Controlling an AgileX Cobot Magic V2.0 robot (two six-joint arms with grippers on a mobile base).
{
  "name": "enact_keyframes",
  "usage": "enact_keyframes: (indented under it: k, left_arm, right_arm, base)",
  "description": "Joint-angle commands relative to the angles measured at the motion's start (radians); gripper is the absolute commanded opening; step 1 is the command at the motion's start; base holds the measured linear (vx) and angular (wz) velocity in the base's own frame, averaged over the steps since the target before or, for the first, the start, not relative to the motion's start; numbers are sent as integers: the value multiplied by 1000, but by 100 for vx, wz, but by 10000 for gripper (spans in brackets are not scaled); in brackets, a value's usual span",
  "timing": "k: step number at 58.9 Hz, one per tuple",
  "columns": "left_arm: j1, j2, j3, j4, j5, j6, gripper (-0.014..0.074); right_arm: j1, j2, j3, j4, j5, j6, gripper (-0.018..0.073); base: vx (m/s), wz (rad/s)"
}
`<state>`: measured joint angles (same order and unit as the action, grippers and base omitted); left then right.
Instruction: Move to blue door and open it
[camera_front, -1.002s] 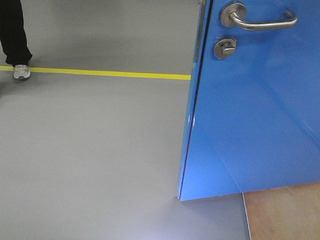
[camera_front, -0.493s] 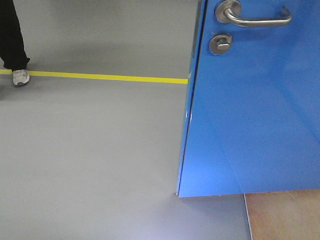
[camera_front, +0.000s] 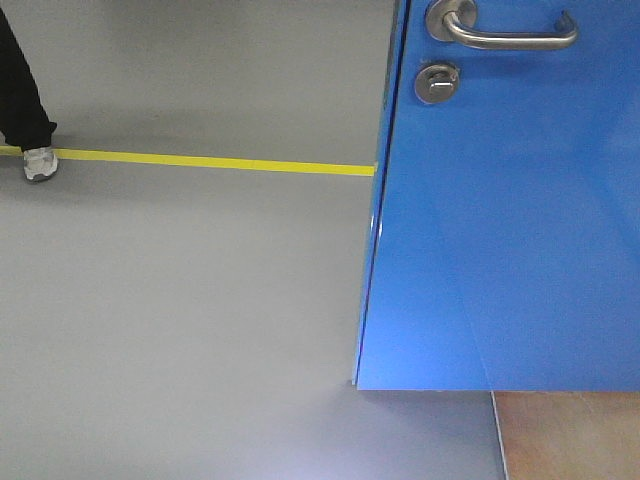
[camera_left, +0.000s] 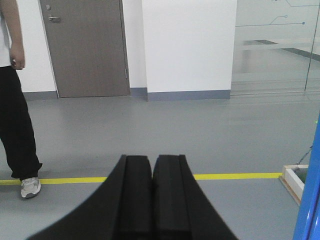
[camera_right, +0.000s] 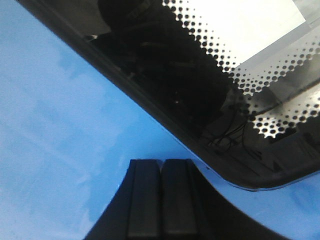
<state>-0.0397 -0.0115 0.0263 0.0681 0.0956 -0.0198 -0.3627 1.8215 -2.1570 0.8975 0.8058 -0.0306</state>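
The blue door (camera_front: 510, 230) fills the right half of the front view, ajar, its free edge facing left with a gap to the grey floor beyond. A silver lever handle (camera_front: 505, 32) and round thumb-turn lock (camera_front: 437, 82) sit at its top. In the right wrist view my right gripper (camera_right: 161, 161) is shut and empty, close against the blue door (camera_right: 65, 135) just below its dark glass pane (camera_right: 200, 75). My left gripper (camera_left: 152, 157) is shut and empty, pointing past the blue door's edge (camera_left: 309, 200) into the corridor.
A yellow floor line (camera_front: 210, 162) crosses the grey floor. A person in black trousers and a white shoe (camera_front: 38, 163) stands at the far left. A brown door (camera_left: 85, 47) and white wall lie ahead. Wooden flooring (camera_front: 570, 435) starts below the door.
The view has shifted forward and slightly right: the handle and lock have slid up and left in frame, and the door's bottom edge now looks level.
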Motion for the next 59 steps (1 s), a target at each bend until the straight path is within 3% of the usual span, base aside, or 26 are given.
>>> enact_keyframes:
  k: [1,59]
  left_arm:
    - [1,-14,-27,-2,-84,-7,73]
    - [1,-14,-27,-2,-84,-7,73]
  right_arm:
    - [0,-39,-23,41,-86,-12,-1]
    - [0,-39,-23,41,-86,-12,-1]
  base:
    - [11,5]
    - [7,-1]
